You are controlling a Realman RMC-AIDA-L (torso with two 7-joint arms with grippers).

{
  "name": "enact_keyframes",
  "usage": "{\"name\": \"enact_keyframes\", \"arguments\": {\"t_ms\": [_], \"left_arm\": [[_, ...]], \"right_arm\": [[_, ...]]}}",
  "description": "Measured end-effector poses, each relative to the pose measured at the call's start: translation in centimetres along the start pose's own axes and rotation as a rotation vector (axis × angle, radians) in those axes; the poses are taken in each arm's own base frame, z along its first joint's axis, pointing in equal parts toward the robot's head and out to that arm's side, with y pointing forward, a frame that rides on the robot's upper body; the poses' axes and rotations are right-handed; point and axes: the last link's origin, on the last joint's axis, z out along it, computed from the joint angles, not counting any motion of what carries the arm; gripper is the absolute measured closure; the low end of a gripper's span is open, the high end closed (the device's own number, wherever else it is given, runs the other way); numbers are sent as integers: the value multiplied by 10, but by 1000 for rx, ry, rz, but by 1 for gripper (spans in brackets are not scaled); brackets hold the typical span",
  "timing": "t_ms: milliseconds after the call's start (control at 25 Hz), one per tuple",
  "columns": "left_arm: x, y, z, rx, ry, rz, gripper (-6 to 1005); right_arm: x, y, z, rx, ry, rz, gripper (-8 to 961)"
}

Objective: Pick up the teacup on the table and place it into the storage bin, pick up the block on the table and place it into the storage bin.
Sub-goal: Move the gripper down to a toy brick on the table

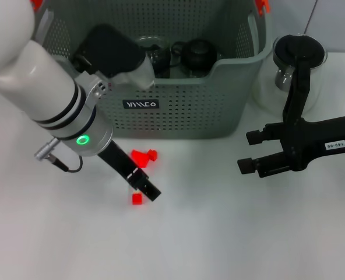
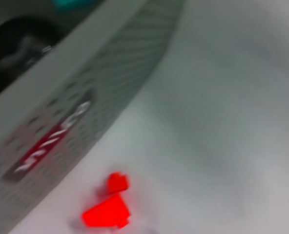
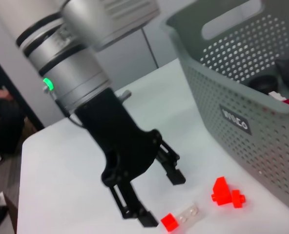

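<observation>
Two arms share the white tabletop [image 1: 231,233], and the biggest thing on it is the storage bin [image 1: 178,111], standing at the far side with dark glassware already inside, so the teacup seems to be put away, though I cannot pick it out for sure. A glass pitcher [image 1: 295,64] stands beside the bin on the right. The left tool [image 1: 142,185] hangs low over the tabletop just in front of the bin, its fingers apart and empty, as the right wrist view shows clearly. The right tool [image 1: 251,153] waits to the side, well apart from the blocks, also spread open. A bigger red block [image 1: 143,157] lies between the left tool and the bin wall. The small red block [image 1: 137,199] lies just beside the left fingertips, on the side away from the bin, with a clear piece [image 3: 188,214] next to it. The left arm is much nearer, so I judge it should take the block.
</observation>
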Motion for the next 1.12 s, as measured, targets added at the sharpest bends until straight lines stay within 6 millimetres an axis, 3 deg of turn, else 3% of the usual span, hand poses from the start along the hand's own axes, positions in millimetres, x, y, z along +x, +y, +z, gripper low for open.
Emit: {"name": "enact_keyframes", "arguments": {"t_ms": [280, 640, 1120], "left_arm": [[7, -6, -5, 6, 16, -223, 152], [-5, -21, 2, -52, 14, -472, 158], [-5, -30, 8, -44, -26, -553, 165]], "right_arm": [[-10, -1, -6, -11, 41, -101, 26], [-26, -4, -10, -7, 93, -197, 26], [-40, -1, 1, -31, 137, -274, 27]]}}
